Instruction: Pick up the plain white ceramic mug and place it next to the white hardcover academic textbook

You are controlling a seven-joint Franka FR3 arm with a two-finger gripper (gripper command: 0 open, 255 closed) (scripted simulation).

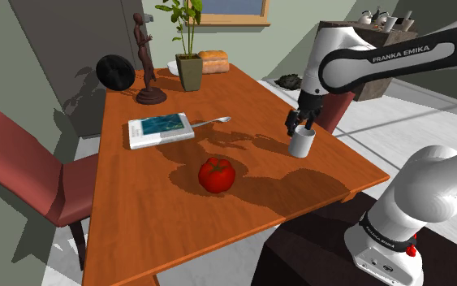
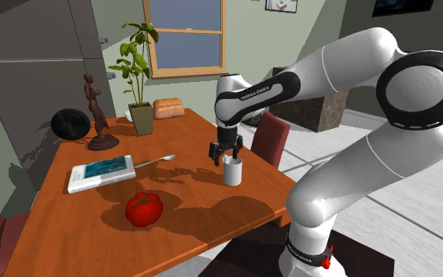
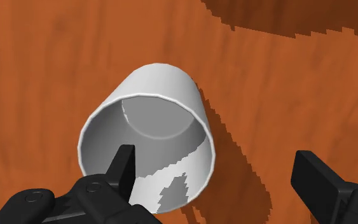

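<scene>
A plain white mug point(image 1: 302, 143) point(image 2: 232, 171) point(image 3: 152, 108) stands upright near the wooden table's point(image 1: 259, 97) edge closest to the arm. My black gripper point(image 1: 299, 123) point(image 2: 226, 155) point(image 3: 214, 158) hangs over its rim, open. One finger point(image 3: 123, 168) reaches inside the mug and the other point(image 3: 317, 181) stands well outside it, so the mug's wall lies between them untouched. The white book point(image 1: 160, 129) point(image 2: 100, 172) with a teal cover picture lies flat farther along the table, toward the shoulder view's left.
A red tomato point(image 1: 216, 175) point(image 2: 143, 208) sits between mug and book, and a spoon point(image 1: 210, 122) lies beside the book. A dark statuette point(image 1: 148, 69), a potted plant point(image 1: 189, 65) and a bread loaf point(image 1: 213, 61) stand at the far end. A red chair point(image 1: 23, 171) flanks the table.
</scene>
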